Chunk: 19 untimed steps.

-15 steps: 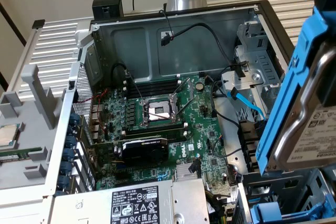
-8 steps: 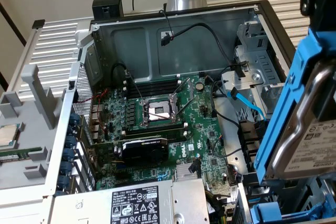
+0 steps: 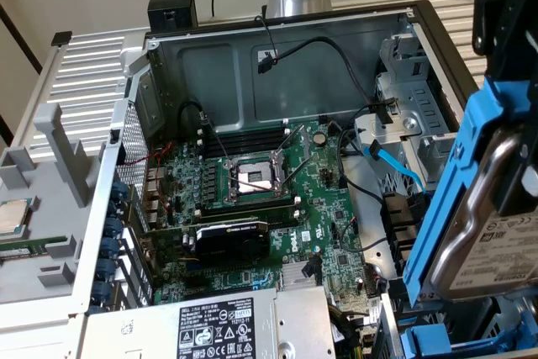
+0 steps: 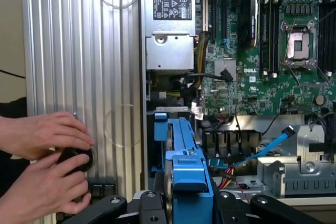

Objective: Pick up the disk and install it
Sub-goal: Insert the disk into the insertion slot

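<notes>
1. Computer case [image 3: 252, 65] stands open in the exterior view. The dial is centred on the processor socket [image 3: 256, 178]. The motherboard [image 3: 328, 208] covers the case floor. The black graphics card [image 3: 231, 241] sits at 6 o'clock, just beside the socket. The power-supply box [image 3: 244, 325] with its black warning label lies further out at 6 o'clock.
2. Drive cage [image 3: 403, 107] sits at 2 o'clock, against the case wall on the exterior view's right. A blue data cable [image 3: 395, 161] trails from it at 3 o'clock. A black cable [image 3: 336, 52] loops across the back wall at 1 o'clock.
3. Disk [image 3: 492, 245] is at 4 o'clock, held up near the camera and tilted, with its white label facing out. It is clipped in the blue carrier [image 3: 454, 182] and overlaps the case edge.
4. Gripper [image 4: 186, 203], wrist view — the black fingers [image 4: 152, 205] are partly closed. One stands on each side of the carrier and they clamp it, so the disk is gripped edge-on.
5. Outside the case at 9 o'clock, a grey tray [image 3: 50, 166] holds a processor chip [image 3: 13, 216].
6. Wrist view — a person's two hands [image 4: 44, 182] grasp a black knob [image 4: 79, 158] on the ribbed metal panel [image 4: 79, 51] beside the case.
</notes>
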Tool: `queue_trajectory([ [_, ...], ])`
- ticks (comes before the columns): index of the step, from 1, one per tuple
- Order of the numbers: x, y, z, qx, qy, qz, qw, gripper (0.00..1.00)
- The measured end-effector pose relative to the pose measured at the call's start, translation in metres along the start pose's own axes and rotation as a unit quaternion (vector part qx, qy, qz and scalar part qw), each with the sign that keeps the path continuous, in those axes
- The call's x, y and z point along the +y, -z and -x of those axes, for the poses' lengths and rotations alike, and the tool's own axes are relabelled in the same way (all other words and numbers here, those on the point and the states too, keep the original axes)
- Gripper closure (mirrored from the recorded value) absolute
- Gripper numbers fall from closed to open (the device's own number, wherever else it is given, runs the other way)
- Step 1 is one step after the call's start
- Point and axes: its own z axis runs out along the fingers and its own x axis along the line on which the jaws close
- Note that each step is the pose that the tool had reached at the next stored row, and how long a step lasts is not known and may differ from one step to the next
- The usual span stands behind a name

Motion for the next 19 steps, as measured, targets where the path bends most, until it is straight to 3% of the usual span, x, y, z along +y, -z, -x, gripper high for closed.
queue_trajectory([
  [5, 0.0003, -0.0037, 0.005, 0.0056, 0.001, -0.0001, 1.0000, 0.63],
  [11, 0.0007, -0.0075, 0.012, 0.0097, 0.004, -0.0001, 0.9999, 0.63],
  [19, 0.0011, -0.0146, 0.012, 0.0119, 0.008, 0.0000, 0.9999, 0.63],
])
